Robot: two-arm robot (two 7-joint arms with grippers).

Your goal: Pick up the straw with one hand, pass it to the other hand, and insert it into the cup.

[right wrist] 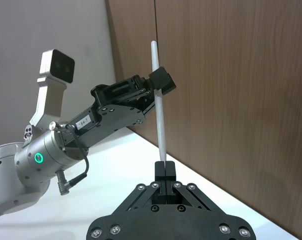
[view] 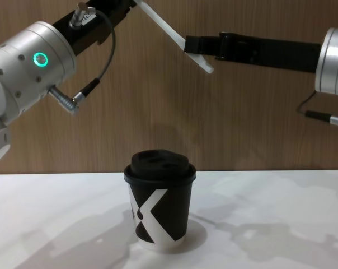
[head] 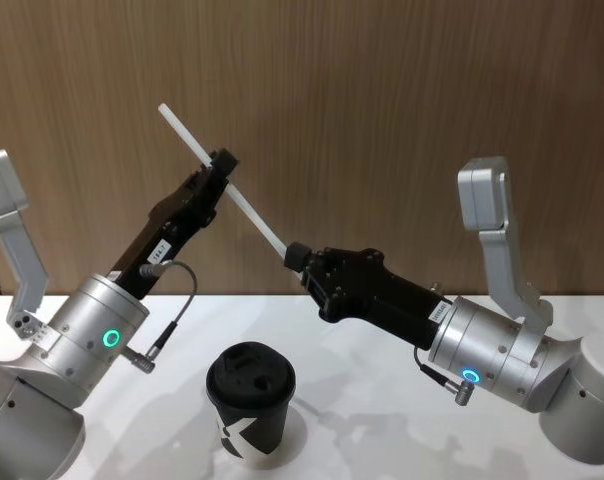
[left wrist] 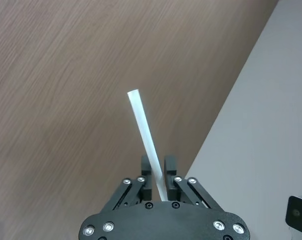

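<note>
The white straw (head: 252, 212) hangs slanted in the air above the table, held at one place. My left gripper (head: 220, 165) is closing on its upper part, with a short length sticking out past the fingers (left wrist: 170, 167). My right gripper (head: 294, 255) is shut on its lower end, as the right wrist view shows with the straw (right wrist: 158, 115) rising straight out of the closed fingertips (right wrist: 165, 170). The black cup (head: 250, 400) with a white X mark and a domed lid stands upright on the table below and between the two arms, also seen from the side as the cup (view: 160, 213).
The white table (head: 382, 420) lies under both arms, with a wood-panelled wall (head: 382, 120) right behind it. The left wrist's grey cable (view: 96, 78) loops beside the left arm, above the cup.
</note>
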